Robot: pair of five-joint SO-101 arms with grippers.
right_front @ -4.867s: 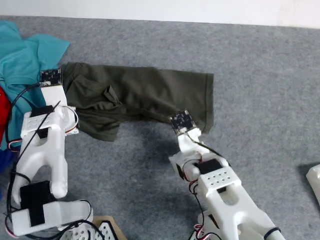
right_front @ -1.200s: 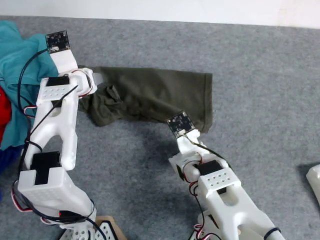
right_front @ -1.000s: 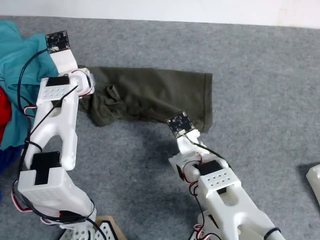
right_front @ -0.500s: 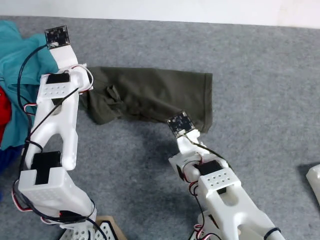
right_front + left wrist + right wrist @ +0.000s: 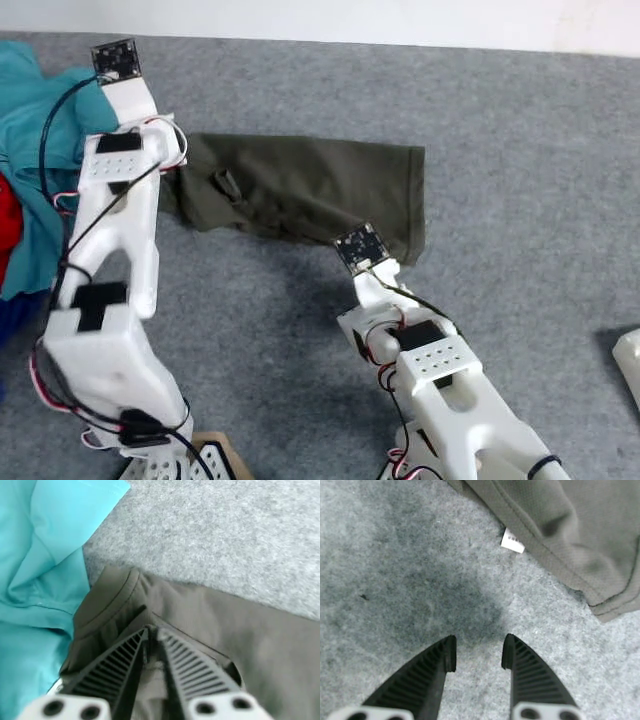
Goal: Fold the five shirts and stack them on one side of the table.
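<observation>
Near the far edge of the table point(image 5: 520, 150), a dark green shirt point(image 5: 300, 185) lies stretched out sideways. At its collar end the left pincer point(image 5: 154, 631) is pressed closed on a fold of the green cloth. Just beside it, a turquoise shirt point(image 5: 40, 110) is heaped at the left edge, with a red shirt point(image 5: 6, 225) near it. The right pincer point(image 5: 479, 645) hangs open over bare table, close to the green shirt's hem corner and touching nothing. A small white label point(image 5: 512, 540) sticks out from that hem.
</observation>
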